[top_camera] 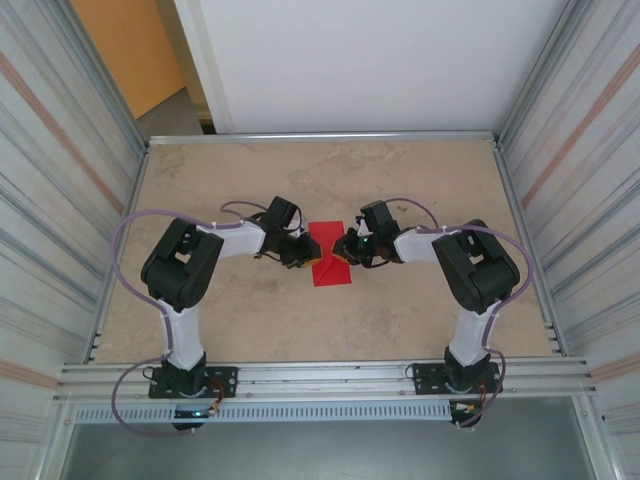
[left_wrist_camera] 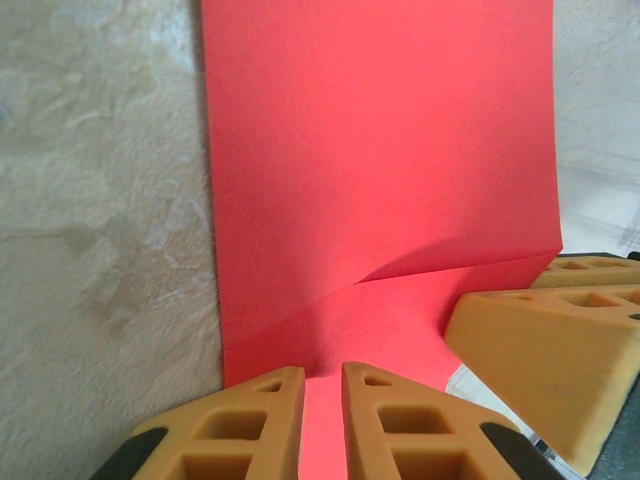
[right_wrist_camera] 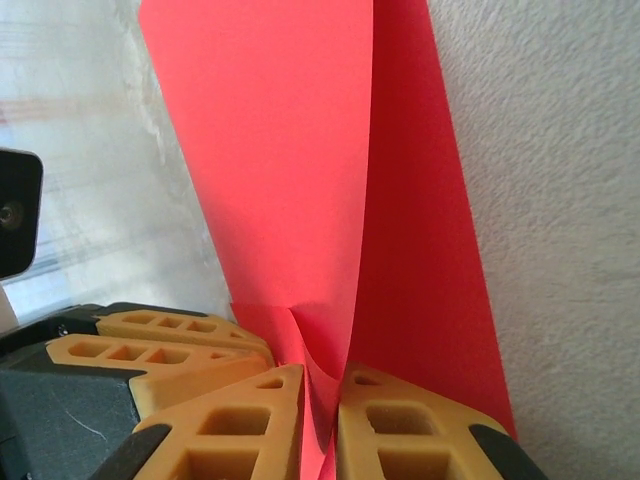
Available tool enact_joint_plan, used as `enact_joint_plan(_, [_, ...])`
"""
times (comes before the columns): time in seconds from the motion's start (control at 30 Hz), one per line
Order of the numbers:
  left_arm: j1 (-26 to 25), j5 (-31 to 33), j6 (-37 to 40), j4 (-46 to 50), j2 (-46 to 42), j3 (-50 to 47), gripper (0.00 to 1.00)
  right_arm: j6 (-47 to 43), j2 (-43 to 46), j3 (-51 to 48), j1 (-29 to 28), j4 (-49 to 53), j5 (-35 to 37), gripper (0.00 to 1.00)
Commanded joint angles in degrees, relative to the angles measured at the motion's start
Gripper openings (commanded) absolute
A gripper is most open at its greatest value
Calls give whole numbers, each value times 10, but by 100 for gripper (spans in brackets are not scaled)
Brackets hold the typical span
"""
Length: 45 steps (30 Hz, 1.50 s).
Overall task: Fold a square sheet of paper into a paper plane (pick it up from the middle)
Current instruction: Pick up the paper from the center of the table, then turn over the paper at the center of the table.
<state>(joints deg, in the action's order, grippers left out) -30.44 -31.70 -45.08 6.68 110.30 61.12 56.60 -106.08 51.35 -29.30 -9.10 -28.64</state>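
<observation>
Left gripper (left_wrist_camera: 322,378): jaws drawn close together, leaving a narrow slot. The near edge of the square sheet of paper (left_wrist_camera: 380,150) runs up to that slot and lies beneath the two orange fingers (left_wrist_camera: 262,420).

Right gripper (right_wrist_camera: 322,385): jaws likewise nearly together, pinching the same sheet. In its own wrist view the paper enters the gap edge-on, curling as it goes in.

Relation of the grippers: they face each other across the sheet, fingertips close together. In the left wrist view the right gripper's fingers (left_wrist_camera: 540,345) sit just beside the left's, at the right-hand side of the paper. In the right wrist view the left's fingers (right_wrist_camera: 160,350) lie just to the left, touching the paper's edge.

Sheet condition: bright red, plain. It is not flat — a shallow crease crosses it near the left fingers, and the portion nearest them lifts off the table (left_wrist_camera: 100,250). From the right wrist, one layer stands up as a curved flap while another layer lies on the surface beside it.

Position on the table: from above, the sheet sits near the middle of the beige tabletop — directly between the two grippers, both forearms reaching inward toward it.
</observation>
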Motion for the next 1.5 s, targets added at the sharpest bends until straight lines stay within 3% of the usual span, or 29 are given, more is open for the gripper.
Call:
enact_joint_plan(0.0, [3, -2, -2, 19, -16, 9, 19, 10, -15, -5, -3, -21, -12, 15])
enact_joint_plan(0.33, [41, -7, -14, 1, -87, -18, 27, -17, 17, -13, 18, -42, -13, 2])
enact_joint_plan(0.67, [108, -66, -59, -119, -212, -103, 60, -70, 127, -22, 74, -89, -77, 1])
enact_joint_plan(0.77, [109, -96, -86, -183, -231, -121, 75, -64, 152, -10, 85, -99, -111, 1])
enact_joint_plan(0.93, [101, -141, -145, -317, -241, -147, 87, -37, 174, 11, 86, -123, -153, 1])
enact_joint_plan(1.3, [65, -172, -117, -337, -245, -134, 89, 53, 164, 19, 78, -211, -203, 3])
enact_joint_plan(1.47, [64, -201, -158, -407, -234, -133, 84, 57, 166, 23, 70, -211, -207, 3])
